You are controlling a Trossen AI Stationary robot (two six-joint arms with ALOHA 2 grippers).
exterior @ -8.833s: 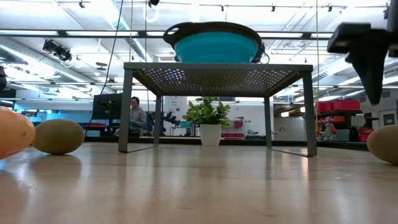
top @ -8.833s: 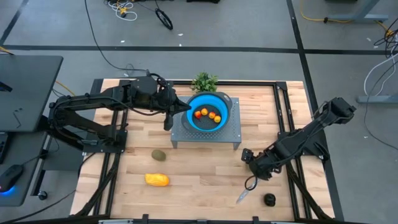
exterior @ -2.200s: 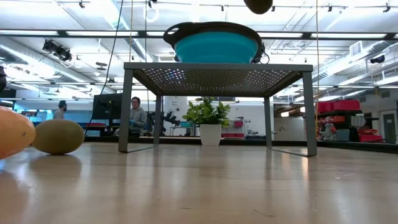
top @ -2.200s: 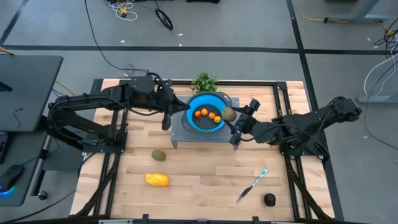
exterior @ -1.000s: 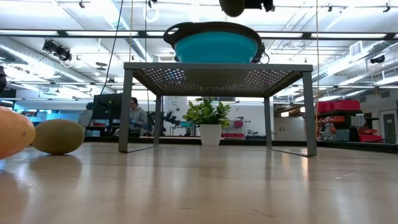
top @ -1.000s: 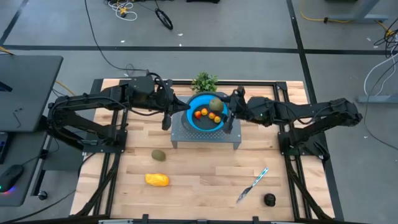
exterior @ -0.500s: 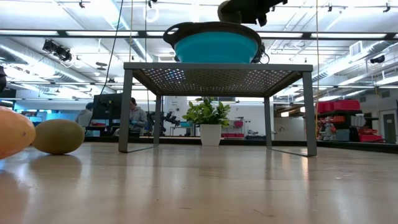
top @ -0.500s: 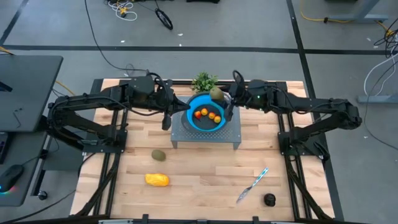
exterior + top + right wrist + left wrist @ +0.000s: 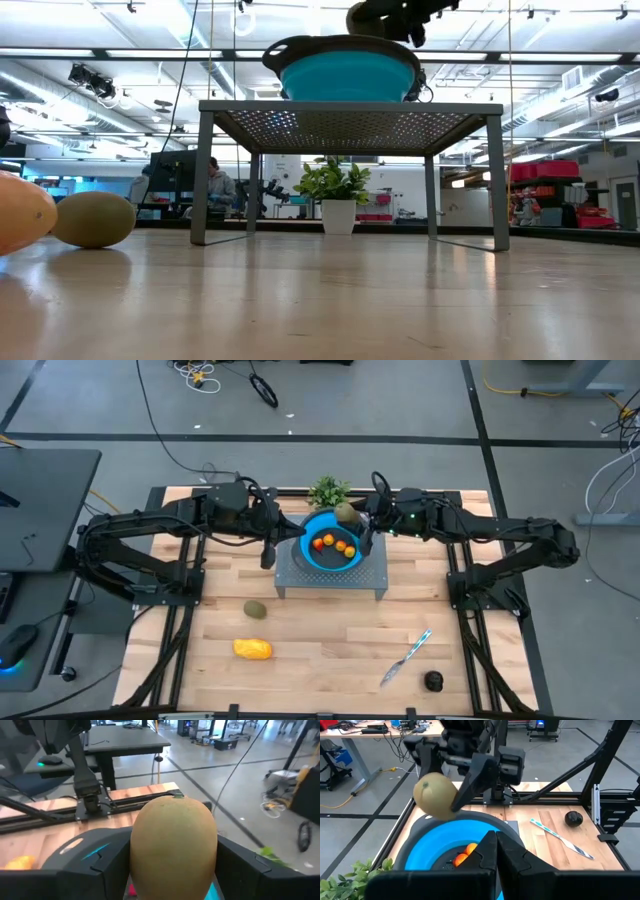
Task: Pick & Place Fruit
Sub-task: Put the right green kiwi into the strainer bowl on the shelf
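Nearest edge of the wooden surface (image 9: 330,630): a near-black round fruit (image 9: 433,680) at the right corner, beside a silver knife with light-blue handle (image 9: 406,657) lying slantwise. Left of these, a yellow-orange oblong fruit (image 9: 253,649), and just beyond it an olive-brown oval fruit (image 9: 255,609), the two close but apart.

Mid surface: a perforated metal stand (image 9: 330,575) carrying a blue collapsible bowl (image 9: 322,525). Inside the bowl, small round orange fruits (image 9: 335,543) clustered together.

Left claw (image 9: 268,554) hangs at the stand's left edge, beside the bowl; its wrist view shows the fingers pressed together with nothing between them.

Right claw (image 9: 356,518) is at the bowl's far right rim, fingers clamped on a second olive-brown oval fruit (image 9: 346,512). In the low view this held fruit (image 9: 368,17) sits above the bowl's rim, not in it. The right wrist view shows the fruit (image 9: 173,851) between both fingers.

Far edge: a green leafy plant sprig (image 9: 328,490) behind the bowl.
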